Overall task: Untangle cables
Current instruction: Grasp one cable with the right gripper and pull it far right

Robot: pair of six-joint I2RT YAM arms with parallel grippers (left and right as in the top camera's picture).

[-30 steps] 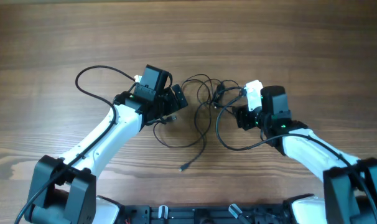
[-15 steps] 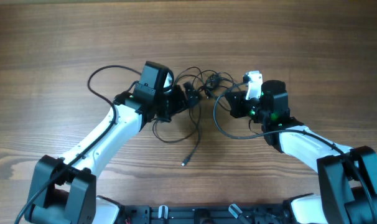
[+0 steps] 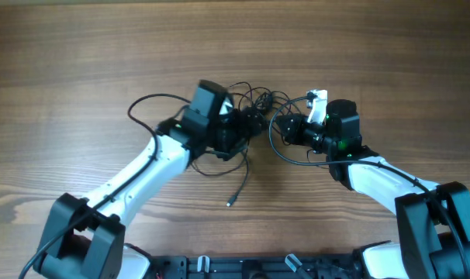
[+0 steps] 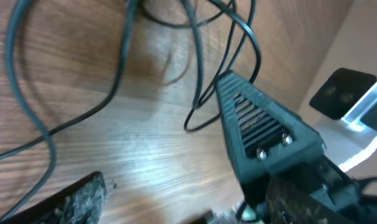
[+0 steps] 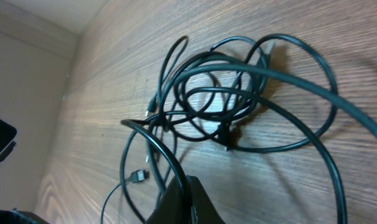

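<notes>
Between the wide left tool (image 3: pixel 254 123) and strand-pinching right tool (image 3: pixel 287 129), thin black cables (image 3: pixel 257 99) lie knotted.

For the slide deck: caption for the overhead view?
Tangled thin black cables on a wooden table, with the left gripper open and the right gripper shut at the tangle.

overhead: straight down from afar on the table (image 3: pixel 64 46). wrist views: close, low, oblique, facing inward. shared across all three: cables (image 3: pixel 258 101).
</notes>
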